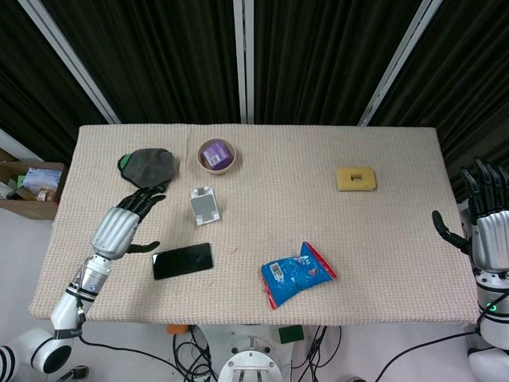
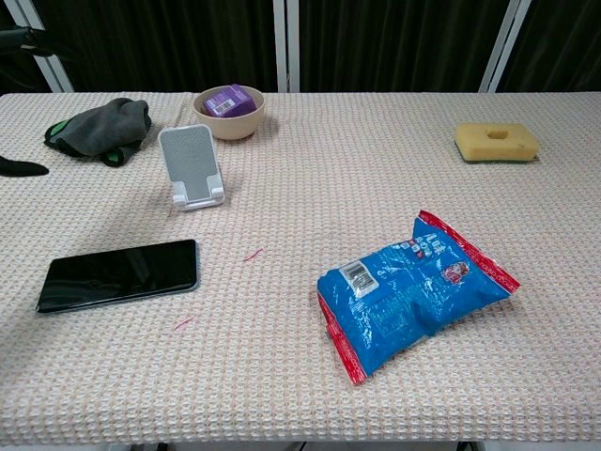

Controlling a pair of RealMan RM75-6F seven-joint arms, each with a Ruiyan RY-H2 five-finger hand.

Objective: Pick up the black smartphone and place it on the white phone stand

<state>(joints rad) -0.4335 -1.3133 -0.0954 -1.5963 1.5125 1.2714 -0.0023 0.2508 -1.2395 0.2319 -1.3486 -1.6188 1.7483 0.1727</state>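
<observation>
- The black smartphone lies flat, screen up, just beside my left hand, toward the table's front edge.
- That left hand hovers with fingers spread, holding nothing.
- The white phone stand stands upright just past its fingertips.
- My right hand, fingers apart, sits off the table's right edge.
- The beige woven tablecloth runs to dark curtains.
- Around it I see a dark cloth, a bowl, a blue snack bag and a yellow sponge.

blue snack bag | sponge | bowl w/ purple box | dark cloth
</observation>
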